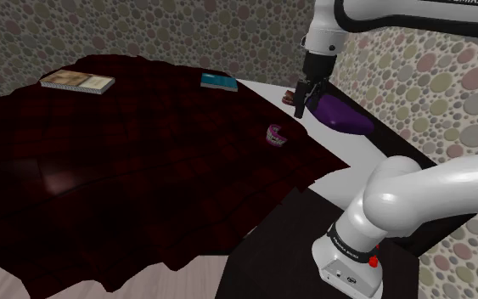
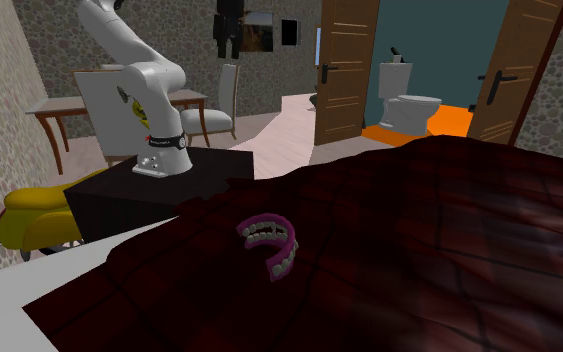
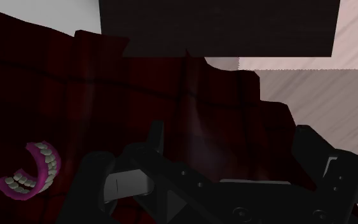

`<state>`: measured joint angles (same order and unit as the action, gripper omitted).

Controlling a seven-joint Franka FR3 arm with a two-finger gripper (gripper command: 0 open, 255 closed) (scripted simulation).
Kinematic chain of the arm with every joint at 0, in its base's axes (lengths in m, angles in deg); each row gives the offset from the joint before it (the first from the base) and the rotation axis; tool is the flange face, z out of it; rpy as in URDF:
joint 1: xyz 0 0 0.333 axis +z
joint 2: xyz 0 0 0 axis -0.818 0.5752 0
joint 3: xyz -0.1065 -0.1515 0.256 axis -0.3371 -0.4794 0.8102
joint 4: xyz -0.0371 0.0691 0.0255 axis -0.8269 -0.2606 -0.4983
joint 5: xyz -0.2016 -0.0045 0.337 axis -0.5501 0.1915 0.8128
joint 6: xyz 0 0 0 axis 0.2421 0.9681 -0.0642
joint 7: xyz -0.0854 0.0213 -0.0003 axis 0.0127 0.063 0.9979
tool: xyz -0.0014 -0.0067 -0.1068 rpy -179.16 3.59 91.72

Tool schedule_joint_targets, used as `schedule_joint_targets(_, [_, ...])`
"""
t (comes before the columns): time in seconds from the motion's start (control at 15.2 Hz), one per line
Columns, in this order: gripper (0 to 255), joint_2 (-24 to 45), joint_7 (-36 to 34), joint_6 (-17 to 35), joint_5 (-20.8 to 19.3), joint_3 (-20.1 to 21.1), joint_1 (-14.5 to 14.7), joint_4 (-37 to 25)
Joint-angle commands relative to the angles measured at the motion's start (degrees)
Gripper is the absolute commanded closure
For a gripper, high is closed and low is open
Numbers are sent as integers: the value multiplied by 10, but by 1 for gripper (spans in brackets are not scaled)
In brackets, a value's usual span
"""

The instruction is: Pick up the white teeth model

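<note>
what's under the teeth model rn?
The teeth model, pink gums and white teeth, lies directly on a dark red plaid blanket. The blanket hides whatever is under it at that spot.

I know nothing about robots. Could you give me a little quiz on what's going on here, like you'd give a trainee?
1. True or false: the pincer is clasping the teeth model.
2. What does the teeth model lie on? A) a dark red checked blanket; B) a white plate; C) an open book.
3. Fill in: in the wrist view the pincer's two fingers stand ___, with nothing between them.

Key
1. False: the model lies on the blanket, apart from the pincer and off to one side of it.
2. A.
3. Apart, so the pincer is open.
</note>
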<state>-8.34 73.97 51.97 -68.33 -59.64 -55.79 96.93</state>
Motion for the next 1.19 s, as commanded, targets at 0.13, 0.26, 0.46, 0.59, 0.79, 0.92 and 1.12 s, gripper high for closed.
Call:
schedule_joint_targets(0.13, [0,14,20,33,-13,-21,-8,14])
schedule_joint_targets(0.26, [0,31,40,67,-25,-43,-15,25])
schedule_joint_targets(0.46, [0,64,69,119,-40,-75,-26,35])
schedule_joint_targets(0.59, [0,91,89,153,-47,-97,-32,38])
schedule_joint_targets(0.79, [0,136,119,205,-54,-129,-40,37])
schedule_joint_targets(0.92, [0,170,141,239,-55,-150,-43,31])
schedule_joint_targets(1.12, [0,227,176,287,-49,-182,-46,17])
